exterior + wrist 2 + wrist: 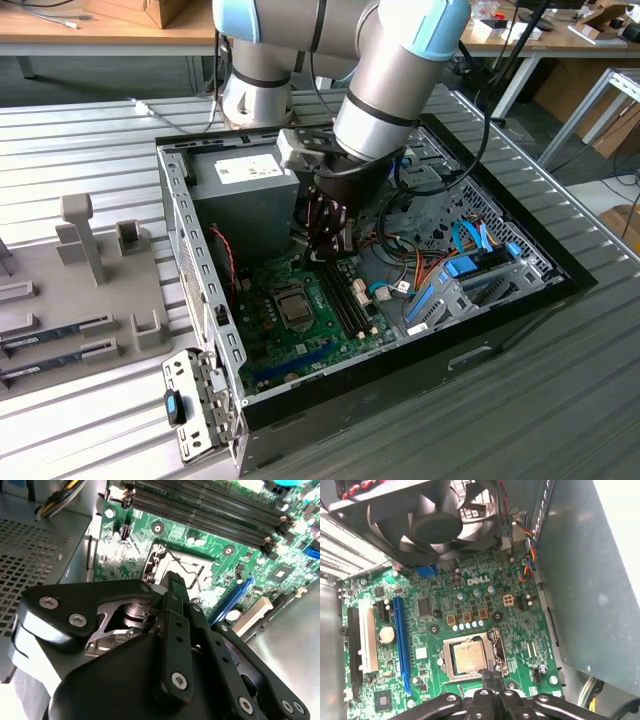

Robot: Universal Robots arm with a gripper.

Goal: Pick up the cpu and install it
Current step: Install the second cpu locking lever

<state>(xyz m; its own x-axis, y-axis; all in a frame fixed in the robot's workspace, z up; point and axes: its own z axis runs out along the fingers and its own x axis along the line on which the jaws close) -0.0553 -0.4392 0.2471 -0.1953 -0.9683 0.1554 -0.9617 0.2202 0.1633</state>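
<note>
The cpu (469,656) lies flat inside the metal-framed socket (449,669) on the green motherboard, its dull metal top showing. In the exterior view the cpu (295,306) sits in the middle of the board inside the open computer case. My gripper (493,676) hovers just beside the socket's edge, its two thin fingers pressed together with nothing between them. The exterior view shows my gripper (335,248) pointing down into the case, a little above and behind the socket. In the second wrist view my gripper (176,582) hides part of the socket (159,560).
A black fan (435,520) overhangs the board's far side. The grey power supply (245,185) stands close beside the arm. Memory slots (350,295) and loose cables (420,262) lie on the exterior view's right of the socket. A grey fixture tray (80,290) lies outside the case.
</note>
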